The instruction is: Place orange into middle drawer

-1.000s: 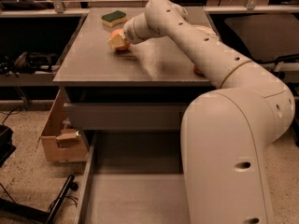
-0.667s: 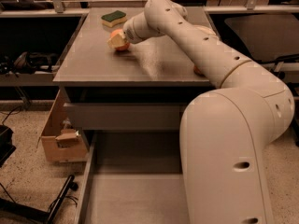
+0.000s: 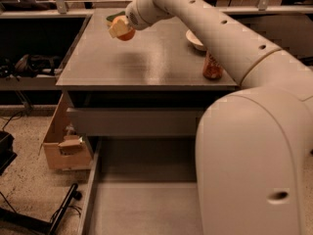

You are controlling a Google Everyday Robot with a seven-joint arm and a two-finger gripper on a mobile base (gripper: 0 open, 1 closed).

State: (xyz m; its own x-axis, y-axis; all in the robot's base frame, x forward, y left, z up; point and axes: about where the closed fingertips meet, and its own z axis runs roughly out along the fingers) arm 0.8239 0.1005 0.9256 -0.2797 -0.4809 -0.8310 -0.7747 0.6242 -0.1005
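Note:
The orange [image 3: 127, 33] is held between the fingers [image 3: 116, 29] of my gripper [image 3: 122, 28], which is shut on it. It hangs above the rear left part of the grey cabinet top [image 3: 146, 62], clear of the surface. The middle drawer [image 3: 142, 199] is a shallow grey tray pulled out at the bottom of the view, below and in front of the gripper. My arm hides the drawer's right part.
A red-orange soda can [image 3: 212, 66] and a white bowl [image 3: 194, 39] stand on the right of the cabinet top. A flat grey drawer front [image 3: 132, 121] sits above the open tray. A cardboard box [image 3: 63, 148] stands on the floor at left, with cables nearby.
The gripper has lifted the orange off the cabinet top and carried it up and forward. The arm has swung, so the can and bowl now show.

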